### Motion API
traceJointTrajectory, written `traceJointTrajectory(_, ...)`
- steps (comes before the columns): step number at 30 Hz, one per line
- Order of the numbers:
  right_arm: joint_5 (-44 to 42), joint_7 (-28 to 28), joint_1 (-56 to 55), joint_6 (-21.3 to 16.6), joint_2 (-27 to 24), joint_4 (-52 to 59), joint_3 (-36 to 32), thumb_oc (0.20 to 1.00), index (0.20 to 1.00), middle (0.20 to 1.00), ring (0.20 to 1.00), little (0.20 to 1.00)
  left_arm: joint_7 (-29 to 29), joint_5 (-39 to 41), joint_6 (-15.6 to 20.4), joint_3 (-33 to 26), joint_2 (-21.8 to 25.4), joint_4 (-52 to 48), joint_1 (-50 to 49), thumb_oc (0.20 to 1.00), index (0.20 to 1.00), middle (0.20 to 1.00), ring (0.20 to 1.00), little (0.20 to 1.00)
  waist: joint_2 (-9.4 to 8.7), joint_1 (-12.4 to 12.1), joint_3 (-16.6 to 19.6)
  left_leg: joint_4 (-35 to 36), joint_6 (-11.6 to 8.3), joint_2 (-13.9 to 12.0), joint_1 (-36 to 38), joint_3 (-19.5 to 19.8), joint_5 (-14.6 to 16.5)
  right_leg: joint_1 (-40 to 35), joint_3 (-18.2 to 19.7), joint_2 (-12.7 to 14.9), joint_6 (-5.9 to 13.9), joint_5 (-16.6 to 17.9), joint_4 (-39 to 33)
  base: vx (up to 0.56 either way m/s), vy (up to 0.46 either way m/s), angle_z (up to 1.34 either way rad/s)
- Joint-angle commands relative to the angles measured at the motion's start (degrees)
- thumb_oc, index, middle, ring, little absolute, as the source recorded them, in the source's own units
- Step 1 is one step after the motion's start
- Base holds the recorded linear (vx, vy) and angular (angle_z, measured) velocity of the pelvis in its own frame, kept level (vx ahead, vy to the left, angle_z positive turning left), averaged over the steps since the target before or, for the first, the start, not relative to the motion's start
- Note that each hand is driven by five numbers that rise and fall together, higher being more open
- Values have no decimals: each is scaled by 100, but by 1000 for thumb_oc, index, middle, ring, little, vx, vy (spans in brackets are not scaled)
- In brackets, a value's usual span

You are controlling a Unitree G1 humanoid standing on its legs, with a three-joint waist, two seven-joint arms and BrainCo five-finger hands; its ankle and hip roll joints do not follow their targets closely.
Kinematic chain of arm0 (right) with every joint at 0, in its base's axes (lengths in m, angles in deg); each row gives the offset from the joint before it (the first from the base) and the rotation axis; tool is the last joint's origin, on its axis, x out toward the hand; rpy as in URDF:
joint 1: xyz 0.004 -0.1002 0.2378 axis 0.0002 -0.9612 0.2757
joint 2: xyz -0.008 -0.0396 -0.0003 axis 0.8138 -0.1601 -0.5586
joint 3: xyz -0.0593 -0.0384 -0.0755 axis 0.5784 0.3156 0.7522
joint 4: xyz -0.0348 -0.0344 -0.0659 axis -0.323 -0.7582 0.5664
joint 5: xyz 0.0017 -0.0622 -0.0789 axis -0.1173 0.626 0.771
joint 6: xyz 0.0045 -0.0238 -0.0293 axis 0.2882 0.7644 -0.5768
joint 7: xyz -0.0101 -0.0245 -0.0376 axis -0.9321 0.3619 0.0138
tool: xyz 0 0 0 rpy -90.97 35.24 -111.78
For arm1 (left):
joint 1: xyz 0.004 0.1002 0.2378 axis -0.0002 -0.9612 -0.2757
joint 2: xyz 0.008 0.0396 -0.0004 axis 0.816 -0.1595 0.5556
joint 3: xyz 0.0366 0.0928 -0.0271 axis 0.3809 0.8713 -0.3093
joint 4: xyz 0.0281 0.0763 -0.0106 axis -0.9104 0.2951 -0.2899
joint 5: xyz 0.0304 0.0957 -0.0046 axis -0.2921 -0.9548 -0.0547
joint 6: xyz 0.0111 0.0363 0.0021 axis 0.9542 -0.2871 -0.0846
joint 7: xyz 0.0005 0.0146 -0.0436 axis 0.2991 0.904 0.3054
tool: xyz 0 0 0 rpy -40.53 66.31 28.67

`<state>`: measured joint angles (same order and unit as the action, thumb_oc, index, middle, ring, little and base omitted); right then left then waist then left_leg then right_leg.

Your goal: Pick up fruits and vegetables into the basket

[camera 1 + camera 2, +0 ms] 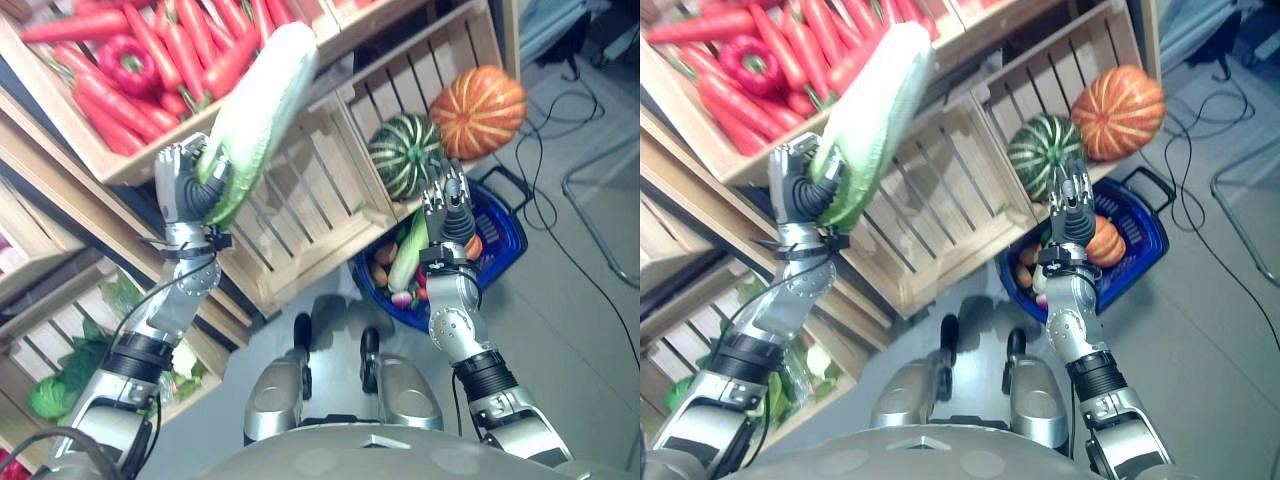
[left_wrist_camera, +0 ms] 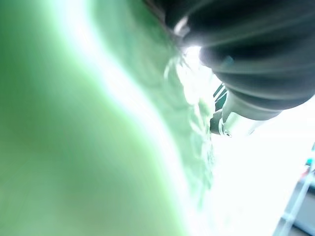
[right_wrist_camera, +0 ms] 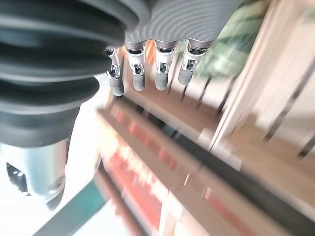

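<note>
My left hand (image 1: 186, 188) is shut on the lower end of a long pale green and white cabbage (image 1: 262, 100), held up slantwise in front of the chili pepper crate. Seen from the left wrist, the cabbage (image 2: 88, 128) presses close against the hand's dark cover. The blue basket (image 1: 508, 240) stands on the floor at the foot of the shelves. It holds a pale green stalk (image 1: 407, 258), a small orange pumpkin (image 1: 1104, 240) and some small roots. My right hand (image 1: 450, 208) hovers just above the basket with straight fingers (image 3: 162, 76), holding nothing.
Wooden crates slope across the shelves. One holds long red chili peppers and a red bell pepper (image 1: 126, 62), another a green striped pumpkin (image 1: 405, 155) and an orange pumpkin (image 1: 478, 112). An empty crate (image 1: 300, 215) sits between them. Leafy greens (image 1: 55, 392) lie low on the left. Grey floor lies to the right.
</note>
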<state>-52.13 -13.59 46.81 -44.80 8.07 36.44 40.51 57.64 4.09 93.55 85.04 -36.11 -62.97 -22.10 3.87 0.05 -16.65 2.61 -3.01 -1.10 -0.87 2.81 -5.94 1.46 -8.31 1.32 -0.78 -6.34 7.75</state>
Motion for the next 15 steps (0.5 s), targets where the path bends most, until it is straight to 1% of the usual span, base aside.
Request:
traceJointTrajectory(1,544,-413,-76,130,-52,485,36,1000,1000,1000,1000,1000,-713,694,487,-100,30,-344,-96,200,200,200,200,200,-351,-87,595,131,45,306,101,-3,495,-394,55,74,374,591,-1045,112,-6,10)
traceJointTrajectory(2,603,-475,-82,188,-76,507,43,1000,1000,1000,1000,1000,-789,754,447,-85,15,-381,-126,200,200,200,200,200,-348,-97,638,156,50,300,149,-10,500,-441,44,74,378,596,-1073,96,-5,5)
traceJointTrajectory(3,644,-566,-75,252,-101,544,55,1000,1000,1000,1000,1000,-964,976,419,-60,7,-409,-141,200,200,200,200,200,-350,-108,685,172,61,299,194,-8,513,-485,35,80,383,596,-1092,68,-7,3)
traceJointTrajectory(7,718,-899,-102,538,-215,637,158,1000,1000,1000,1000,1000,-1539,1487,483,-4,-3,-493,-229,200,200,200,200,200,-365,-133,804,219,87,272,342,-35,565,-635,-14,85,395,586,-1155,56,-13,3)
traceJointTrajectory(8,718,-899,-102,538,-215,637,158,1000,1000,1000,1000,1000,-1539,1487,483,-4,-3,-493,-229,200,200,200,200,200,-365,-133,804,219,87,272,342,-35,565,-635,-14,85,395,586,-1155,47,-22,6)
traceJointTrajectory(9,835,-1033,-79,625,-273,632,235,1000,1000,1000,1000,1000,-1715,1614,470,86,-15,-564,-220,200,200,200,200,200,-375,-139,849,239,101,272,406,-37,599,-705,-43,94,413,622,-1244,34,-13,3)
traceJointTrajectory(10,842,-1050,-60,656,-288,631,255,1000,1000,1000,1000,1000,-1757,1647,475,105,-21,-573,-215,200,200,200,200,200,-378,-141,855,239,103,272,416,-38,605,-717,-42,97,417,630,-1261,40,-12,4)
traceJointTrajectory(14,749,-1262,21,837,-371,633,334,1000,1000,1000,1000,1000,-1967,1847,428,186,-27,-675,-197,200,200,200,200,200,-393,-151,908,239,119,264,466,-58,652,-744,-40,111,443,624,-1275,0,0,0)
traceJointTrajectory(15,638,-1351,50,944,-405,649,370,1000,1000,1000,1000,1000,-2031,1946,456,224,-13,-687,-204,200,200,200,200,200,-404,-155,927,239,124,257,492,-68,671,-754,-34,115,456,626,-1275,0,0,0)
